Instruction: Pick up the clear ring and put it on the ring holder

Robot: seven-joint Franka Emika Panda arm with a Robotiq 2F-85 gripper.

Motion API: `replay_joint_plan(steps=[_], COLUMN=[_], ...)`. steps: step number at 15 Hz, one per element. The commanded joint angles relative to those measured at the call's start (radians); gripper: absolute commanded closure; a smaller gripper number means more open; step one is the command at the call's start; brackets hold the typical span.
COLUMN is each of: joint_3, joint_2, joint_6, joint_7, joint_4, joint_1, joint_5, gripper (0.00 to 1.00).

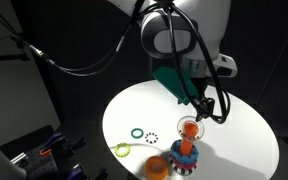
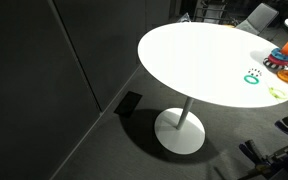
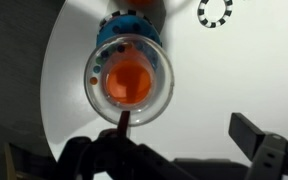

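Note:
The ring holder point(image 3: 129, 80) is an orange peg on a blue and red base, seen from above in the wrist view. It also shows in both exterior views point(image 1: 186, 155) point(image 2: 284, 55). The clear ring point(image 3: 168, 80) encircles the top of the peg; it also shows in an exterior view point(image 1: 189, 128). My gripper point(image 3: 186, 128) is open just above and beside the holder point(image 1: 208, 110). Its left fingertip overlaps the ring's near rim, and the right finger stands well apart over bare table. I cannot tell whether the ring rests on the finger.
On the round white table point(image 1: 244, 140) lie a black-and-white dotted ring point(image 1: 152, 137) point(image 3: 215, 11), a green ring point(image 1: 136, 132), a yellow-green ring point(image 1: 122, 150) and a thick orange ring point(image 1: 156, 167) next to the holder. Dark surroundings, cables behind.

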Motion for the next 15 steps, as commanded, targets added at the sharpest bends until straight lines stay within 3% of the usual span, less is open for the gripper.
replay_joint_plan(steps=[1,15], joint_3=[0.024,0.03], joint_2=[-0.008,-0.008], joint_6=[-0.009,-0.03], joint_7=[-0.044,-0.036], joint_4=[-0.003,-0.016], joint_1=[-0.026,-0.02], joint_5=[0.036,0.028], gripper=[0.0,0.0])
